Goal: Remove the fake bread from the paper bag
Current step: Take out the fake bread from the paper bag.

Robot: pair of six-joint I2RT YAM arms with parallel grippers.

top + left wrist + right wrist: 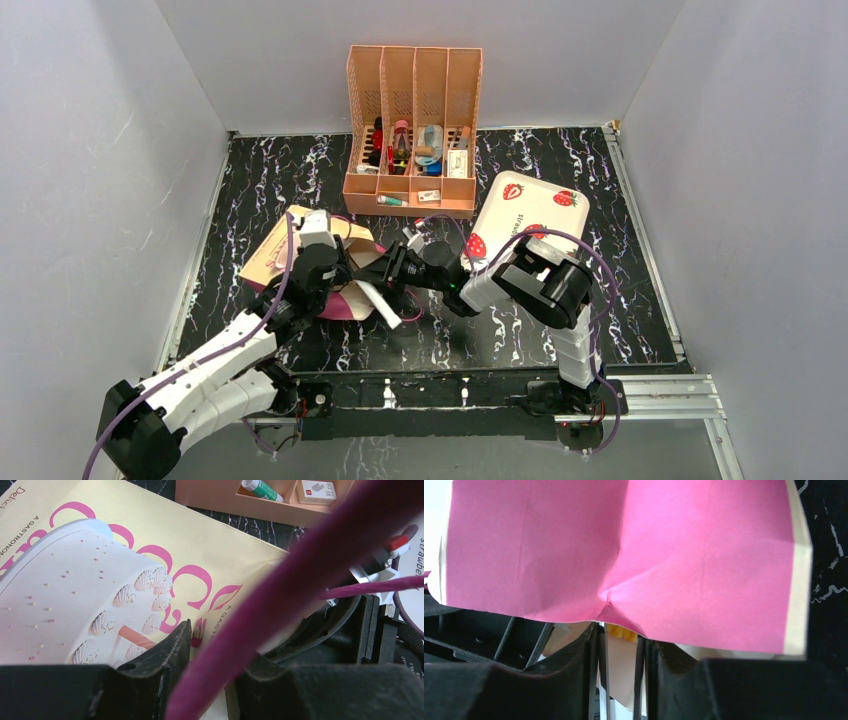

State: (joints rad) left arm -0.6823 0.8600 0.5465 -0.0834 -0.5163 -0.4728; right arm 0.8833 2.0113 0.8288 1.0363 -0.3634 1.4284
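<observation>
Paper bag (272,252): being seen lying on the counter (520,335), no fake bread being shown outside it; an orange sliver (625,633), likely bread, is being glimpsed inside. On the right gripper (618,642) the jaws are being pressed almost closed on a pair of tongs. On the left gripper (215,645) the jaws are being masked by a purple cable (280,595), so their state cannot be told.

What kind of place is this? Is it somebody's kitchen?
Most likely a robot test booth, not a kitchen. Plain grey walls box in a black marbled table, the left arm and right arm are bolted along its near edge, and a peach organiser stands at the back.
</observation>
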